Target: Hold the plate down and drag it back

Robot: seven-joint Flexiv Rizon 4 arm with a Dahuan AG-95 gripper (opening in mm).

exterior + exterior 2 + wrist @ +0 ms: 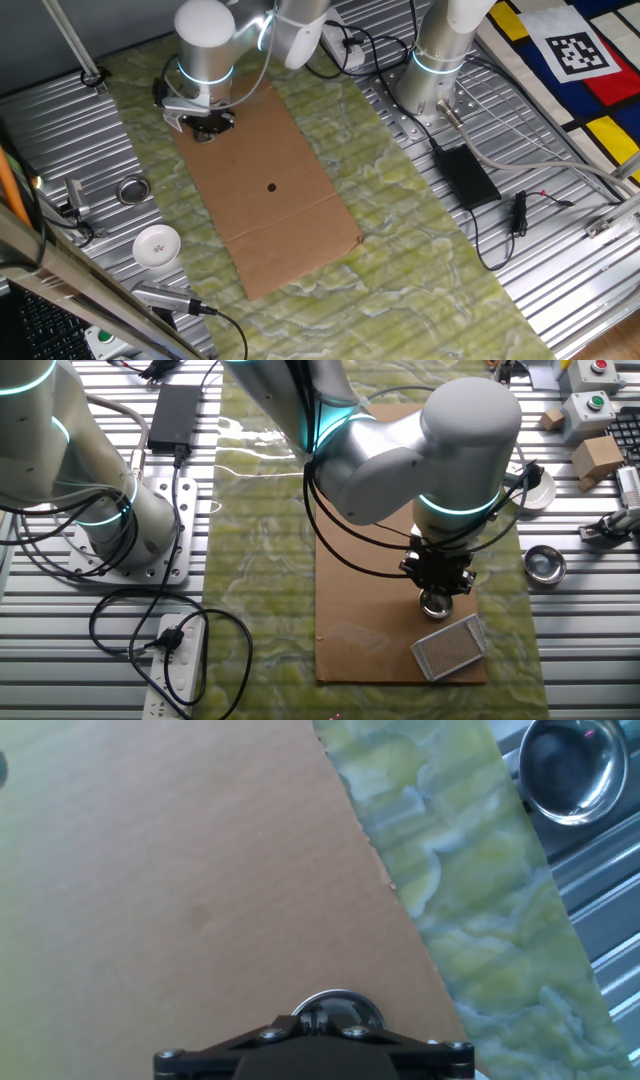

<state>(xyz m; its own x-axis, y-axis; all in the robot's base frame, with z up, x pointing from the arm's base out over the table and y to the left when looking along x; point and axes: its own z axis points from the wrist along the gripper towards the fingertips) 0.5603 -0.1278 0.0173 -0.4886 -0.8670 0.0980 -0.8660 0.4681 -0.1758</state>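
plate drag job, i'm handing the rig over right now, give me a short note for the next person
Pincer: shut, down over the plate; whether it touches cannot be told.
Plate: on the cardboard sheet near one end, beside a mesh-covered block; only its rim shows in the hand view.
Off to the side: metal bowl and white bowl, on the ribbed table.
Done: the arm is placed over the plate.
Left: press down, drag it back along the cardboard.
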